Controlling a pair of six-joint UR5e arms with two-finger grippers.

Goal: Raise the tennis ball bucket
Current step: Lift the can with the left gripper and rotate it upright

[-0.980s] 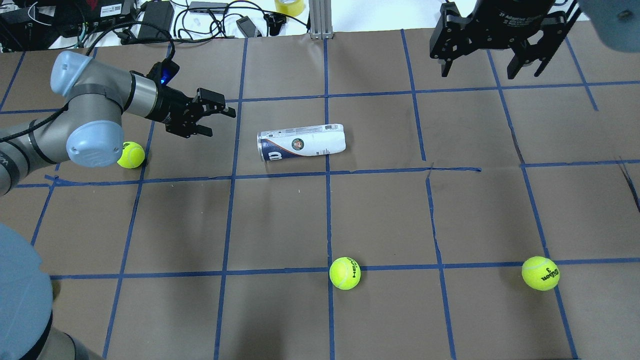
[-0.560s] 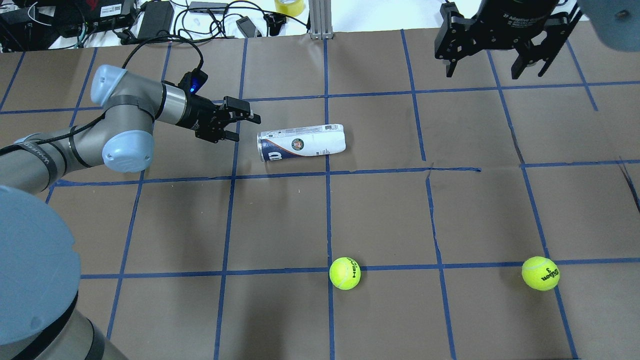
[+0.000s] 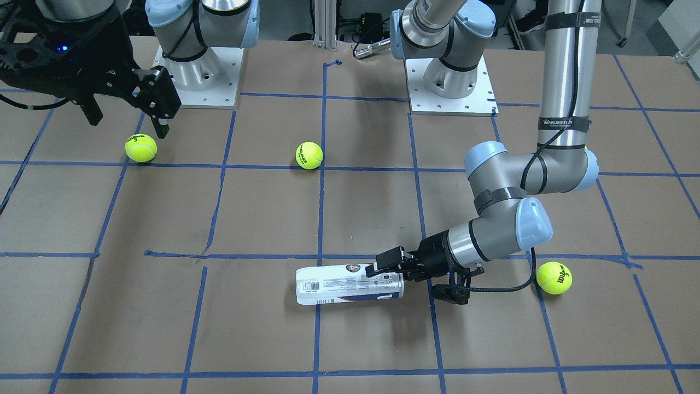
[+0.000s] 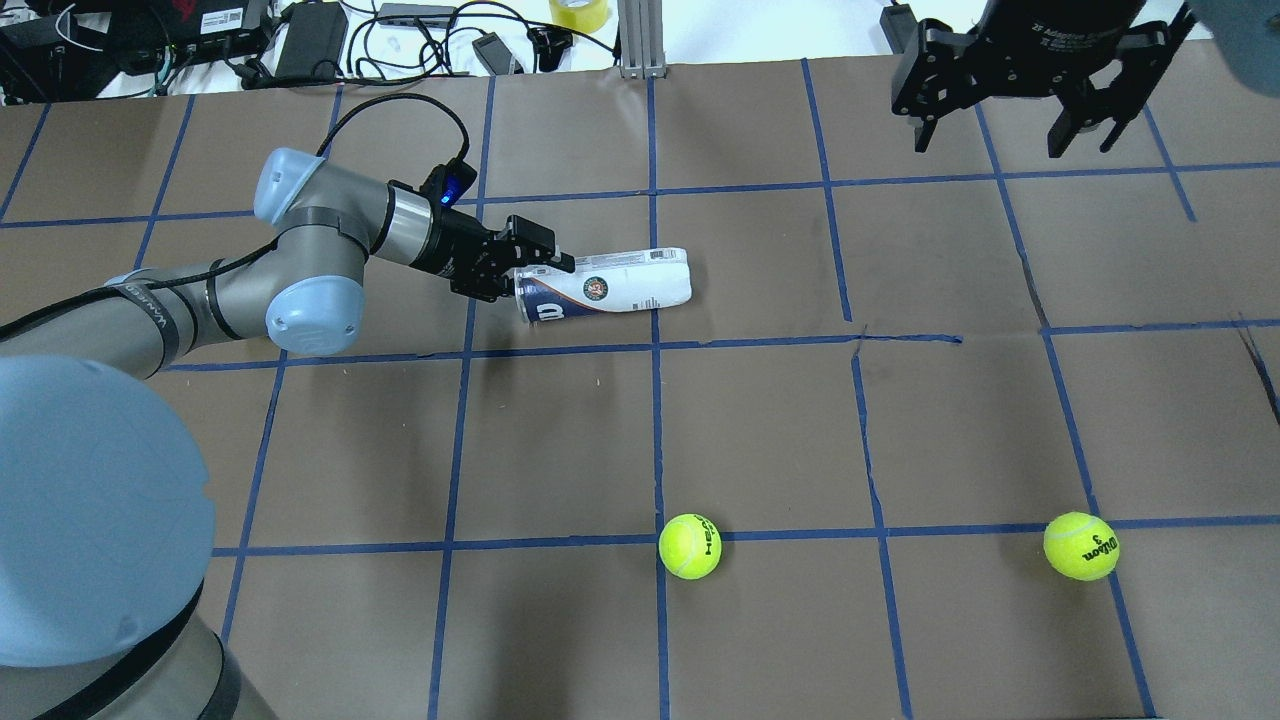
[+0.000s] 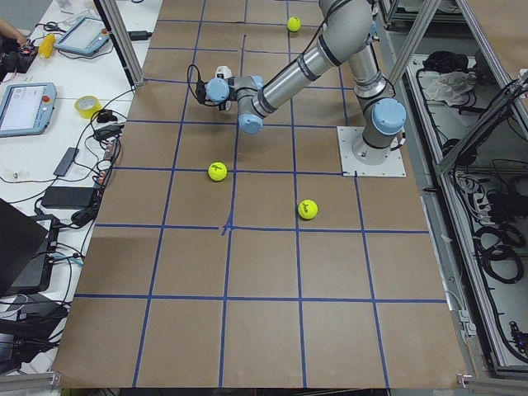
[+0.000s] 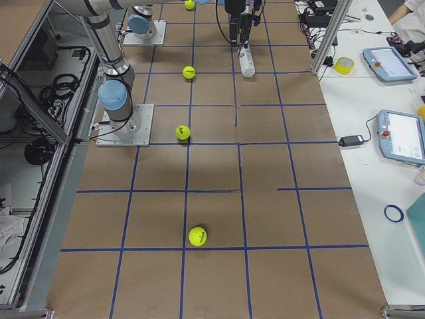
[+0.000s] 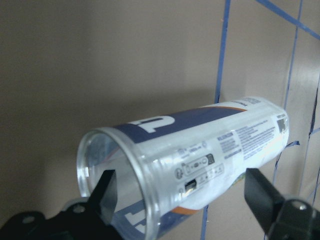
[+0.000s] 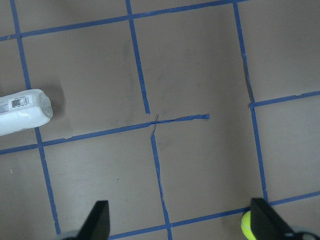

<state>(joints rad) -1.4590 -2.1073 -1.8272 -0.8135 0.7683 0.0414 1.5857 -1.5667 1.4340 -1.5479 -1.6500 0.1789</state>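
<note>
The left gripper (image 4: pixel 536 276) at the bucket's (image 4: pixel 620 283) mouth, fingers apart.
The bucket lies on its side on the table (image 4: pixel 760 430), long axis across it, open end toward the left gripper, whose fingers stand at the rim; closed end points to the robot's right. Through the mouth only clear wall shows. The right gripper (image 4: pixel 1000 135) hangs spread, well apart.
</note>
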